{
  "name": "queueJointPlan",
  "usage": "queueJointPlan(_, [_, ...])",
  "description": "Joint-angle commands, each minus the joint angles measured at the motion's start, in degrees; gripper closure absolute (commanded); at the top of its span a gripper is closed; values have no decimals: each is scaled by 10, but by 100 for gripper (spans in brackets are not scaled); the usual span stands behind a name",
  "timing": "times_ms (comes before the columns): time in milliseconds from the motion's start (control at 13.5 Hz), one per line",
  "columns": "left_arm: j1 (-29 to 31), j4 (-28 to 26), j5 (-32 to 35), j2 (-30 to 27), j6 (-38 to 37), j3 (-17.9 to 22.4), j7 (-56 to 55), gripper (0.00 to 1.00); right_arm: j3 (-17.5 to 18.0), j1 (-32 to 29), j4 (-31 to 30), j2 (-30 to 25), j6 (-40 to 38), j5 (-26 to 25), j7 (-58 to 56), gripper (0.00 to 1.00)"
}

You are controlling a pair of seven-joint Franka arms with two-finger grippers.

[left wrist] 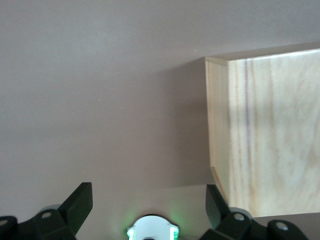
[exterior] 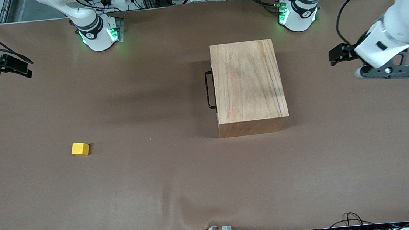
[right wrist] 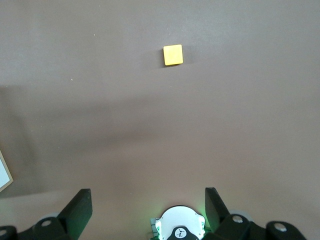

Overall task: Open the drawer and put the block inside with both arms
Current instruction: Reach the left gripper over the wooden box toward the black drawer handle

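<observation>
Left end effector [exterior: 336,55] hangs in the air over bare worktop [exterior: 181,183] toward the left arm's end, beside the wooden box [exterior: 248,83] but well apart from it; its fingers [left wrist: 80,202] stand wide apart with nothing between them. Right end effector [exterior: 19,68] hangs over the worktop at the right arm's end, fingers [right wrist: 80,205] also spread and empty.

Drawer [exterior: 213,88] is closed, flush in the box; only a thin white front edge and the black wire handle [exterior: 209,89] show, and these face the right arm's end. The left arm comes from the box's plain side, so judged from this layout it would need to reach over or around to get the handle.

Yellow block [exterior: 80,149] sits alone on the worktop, nearer to the front camera than the box and well apart from it, toward the right arm's end. This probably assigns the block to the right arm.

No step of the task looks started. No brand names or readable writing are visible on the box or block; a small mark on each arm base is too small to read.
</observation>
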Motion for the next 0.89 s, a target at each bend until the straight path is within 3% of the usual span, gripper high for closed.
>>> queueJointPlan(0, [-6,15,-17,27,3,-29,-78,0,1,2,-9,1,4,-6,4,0])
queueJointPlan(817, [-154,23,-34,104,95,-40,-334,0,3,9,-17,6,14,-8,8,0])
